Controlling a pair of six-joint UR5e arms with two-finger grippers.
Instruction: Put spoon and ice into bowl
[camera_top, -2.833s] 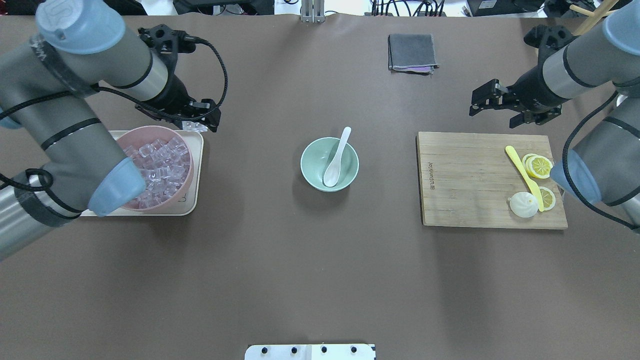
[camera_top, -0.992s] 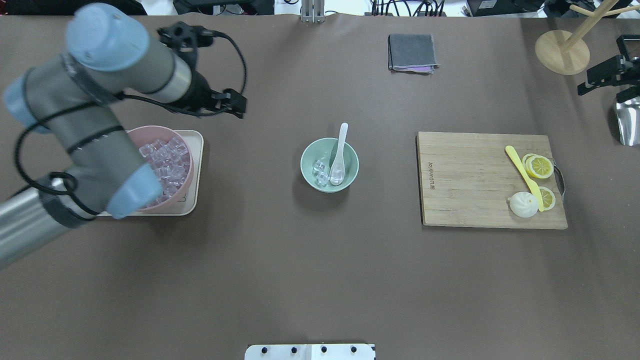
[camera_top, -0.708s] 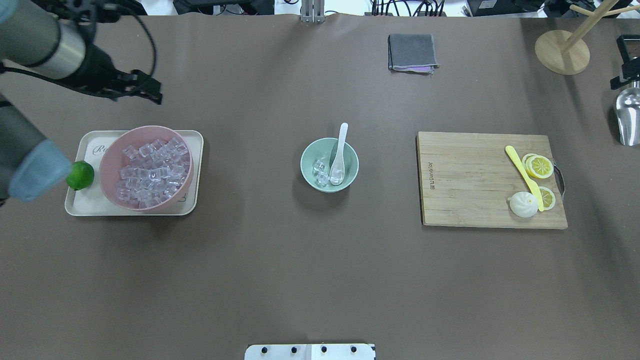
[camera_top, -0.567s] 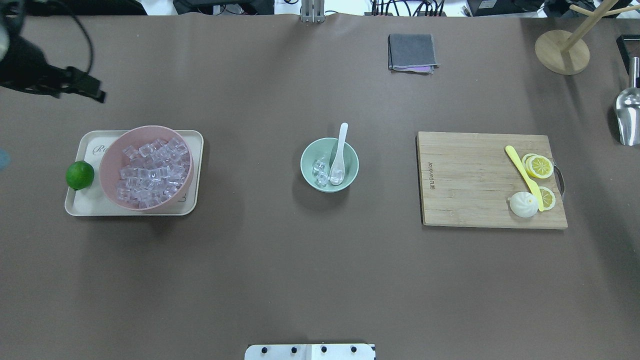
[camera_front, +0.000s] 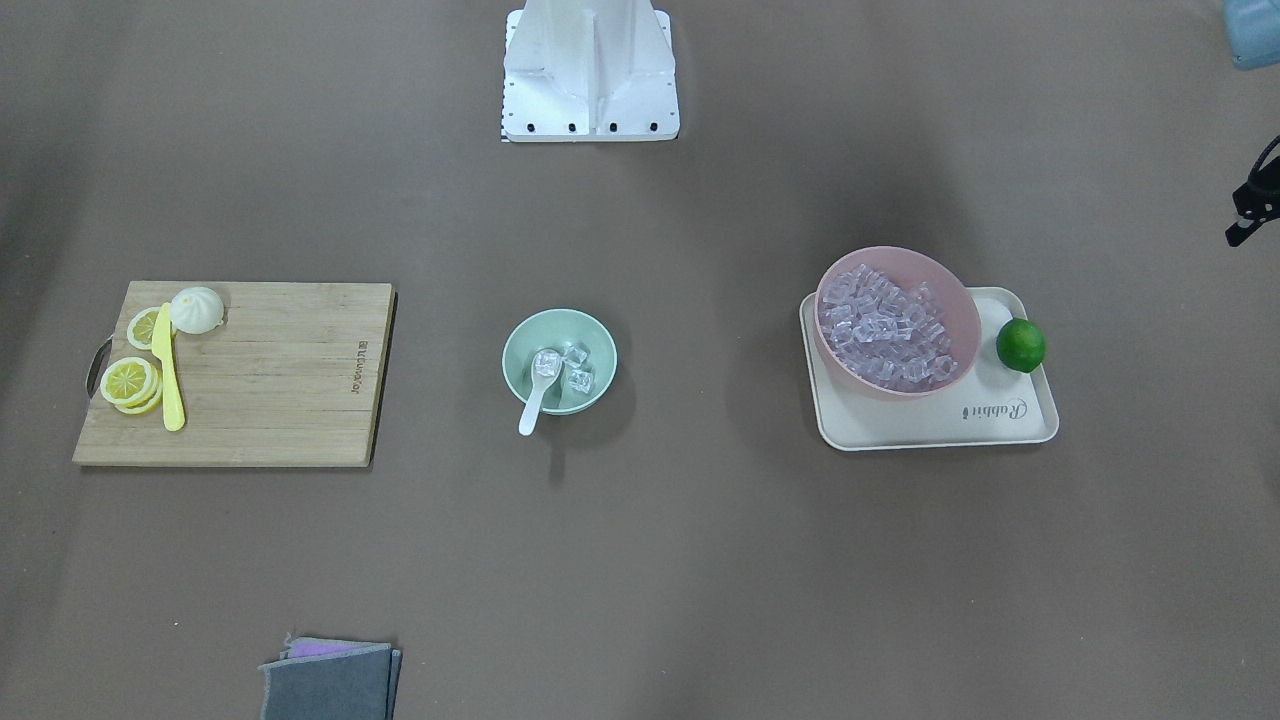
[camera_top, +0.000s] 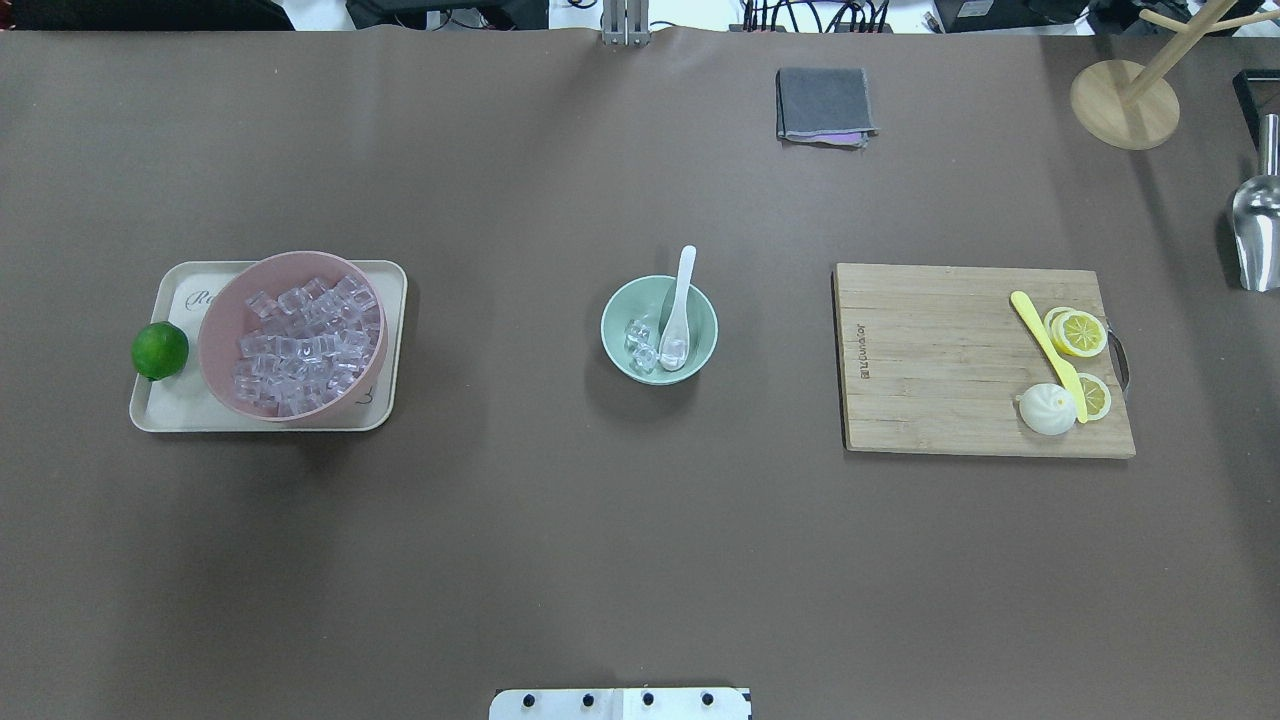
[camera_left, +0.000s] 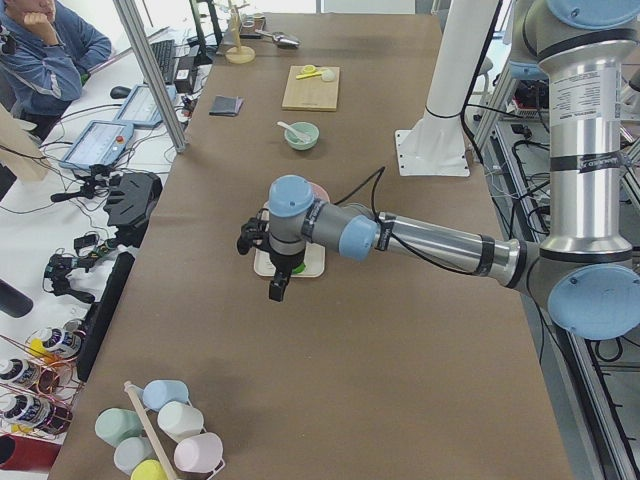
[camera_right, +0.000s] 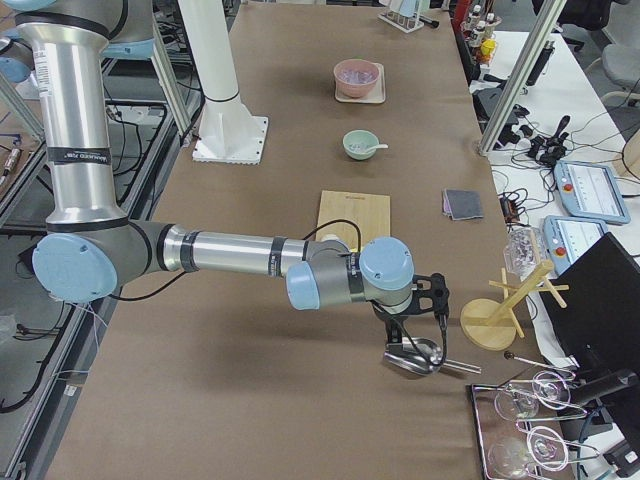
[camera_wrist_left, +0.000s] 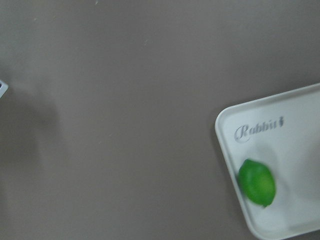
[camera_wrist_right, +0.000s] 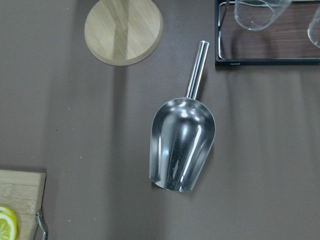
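Note:
The mint-green bowl (camera_top: 702, 345) stands at the table's middle, also in the front-facing view (camera_front: 515, 348). The white spoon (camera_top: 681, 292) rests in it, scoop down and handle over the far rim (camera_front: 529, 408). A few clear ice cubes (camera_top: 638, 342) lie in the bowl beside the scoop (camera_front: 577, 370), and one sits in the scoop. My left gripper (camera_left: 277, 288) hangs beyond the tray's outer end, only a black edge showing in the front-facing view (camera_front: 1248, 212). My right gripper (camera_right: 432, 300) hovers over a metal scoop. I cannot tell whether either is open or shut.
A pink bowl (camera_top: 215, 330) full of ice sits on a cream tray (camera_top: 180, 408) with a lime (camera_top: 160, 350). On the right, a cutting board (camera_top: 930, 360) carries a yellow knife (camera_top: 1045, 348), lemon slices and a bun. A metal scoop (camera_top: 1255, 235), wooden stand (camera_top: 1125, 105) and folded cloth (camera_top: 825, 105) lie farther back.
Ice cubes have appeared in the mint bowl since the earliest frame. Both arms have drawn back out of the overhead view, the left to the left and the right to the right.

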